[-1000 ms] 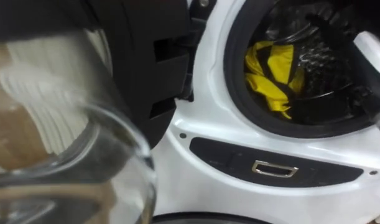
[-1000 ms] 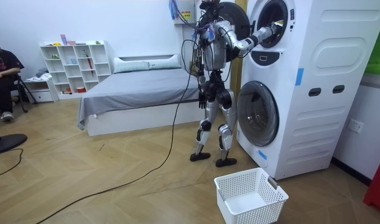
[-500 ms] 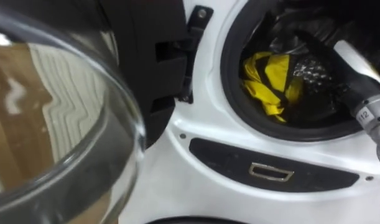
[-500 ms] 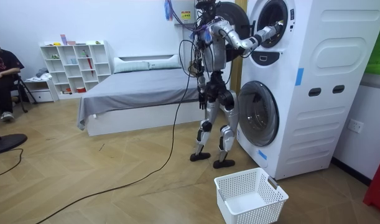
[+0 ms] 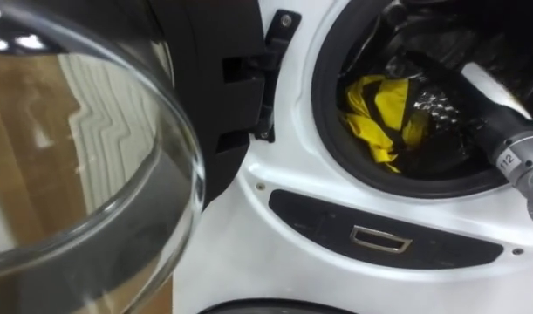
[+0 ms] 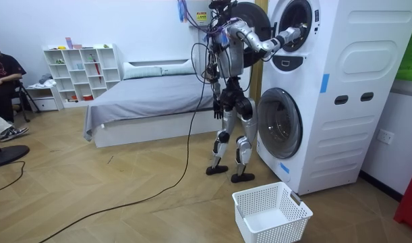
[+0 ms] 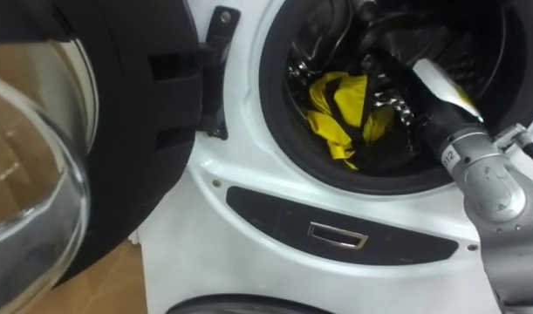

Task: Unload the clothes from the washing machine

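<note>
A yellow cloth (image 5: 377, 113) lies bunched at the front of the upper washing machine's dark drum (image 7: 318, 35), among dark laundry. My right hand (image 7: 427, 83) reaches into the drum from the right, and its dark fingers reach past the cloth, above and to its right. They are open and do not grip it. The round door (image 5: 92, 174) stands swung open at the left, its glass bowl close to my head. In the room view I stand upright facing the stacked machines (image 6: 313, 88), with my left hand (image 6: 220, 108) hanging by my hip.
A dark panel with a metal pull (image 5: 377, 237) runs below the drum opening. A white laundry basket (image 6: 271, 212) stands on the floor by the lower machine. Behind me are a bed (image 6: 145, 94) and shelves (image 6: 81, 71); a person (image 6: 0, 74) sits at the room view's left.
My right arm has come further into the drum, towards the yellow cloth. The eye view has shifted a little. The seated person has stretched a leg out.
</note>
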Robot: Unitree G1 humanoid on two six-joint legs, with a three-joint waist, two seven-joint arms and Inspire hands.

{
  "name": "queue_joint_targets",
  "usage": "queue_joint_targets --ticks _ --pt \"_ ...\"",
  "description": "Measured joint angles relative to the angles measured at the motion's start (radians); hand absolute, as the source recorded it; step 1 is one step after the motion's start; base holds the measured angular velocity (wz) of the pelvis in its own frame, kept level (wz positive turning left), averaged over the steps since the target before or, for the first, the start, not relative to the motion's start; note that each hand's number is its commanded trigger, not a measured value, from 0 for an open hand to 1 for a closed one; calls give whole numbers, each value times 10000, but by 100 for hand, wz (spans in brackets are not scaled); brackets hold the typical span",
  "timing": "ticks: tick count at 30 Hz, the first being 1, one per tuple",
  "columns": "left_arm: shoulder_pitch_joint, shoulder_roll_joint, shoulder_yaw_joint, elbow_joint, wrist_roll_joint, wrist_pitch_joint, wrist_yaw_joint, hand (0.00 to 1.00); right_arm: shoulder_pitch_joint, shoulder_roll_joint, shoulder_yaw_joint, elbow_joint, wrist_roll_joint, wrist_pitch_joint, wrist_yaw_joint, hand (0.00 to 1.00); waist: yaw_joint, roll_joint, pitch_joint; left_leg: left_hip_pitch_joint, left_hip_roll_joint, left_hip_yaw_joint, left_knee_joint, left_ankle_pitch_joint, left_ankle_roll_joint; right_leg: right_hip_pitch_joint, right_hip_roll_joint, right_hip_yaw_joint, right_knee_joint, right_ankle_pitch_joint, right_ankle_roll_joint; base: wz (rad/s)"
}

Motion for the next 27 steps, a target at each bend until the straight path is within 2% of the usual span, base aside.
queue_joint_targets --ticks 1,2,5,9,18,22,27 --pt "-72 97 -172 44 0 -10 -3 0 -142 -108 149 355 133 2 201 90 40 -5 2 27 0 0 0 22 -10 69 7 -1 -99 35 47 4" --pt "-89 130 -200 51 -5 -9 -2 0 -228 -188 250 499 176 5 313 100 59 -15 6 43 -4 1 0 28 -12 82 4 5 -96 41 50 0" --pt "-89 242 -346 46 18 0 3 0 -612 -381 606 973 227 43 802 100 95 -91 16 63 -12 10 -2 73 -18 106 -28 22 -91 65 91 2" --pt "-69 308 -361 41 35 21 -142 0 -915 -399 731 1461 421 265 1231 100 175 -172 24 55 -5 30 -1 114 -29 125 -32 14 -98 84 135 5" --pt "-114 673 -604 39 88 16 -704 0 -1011 -361 704 1497 646 326 1077 100 229 -192 7 -1 117 -38 19 120 -53 121 44 10 -120 17 293 2" --pt "-118 763 -722 57 87 13 -741 0 -1000 -470 689 1620 755 326 925 100 307 -194 -66 -27 138 -157 -2 122 -153 158 120 -72 -242 -17 306 7" --pt "-270 772 -855 101 78 -35 -701 0 -891 -481 693 1621 1002 196 922 100 193 -209 -77 99 137 -284 -82 106 -165 248 132 -96 -242 -48 257 2"
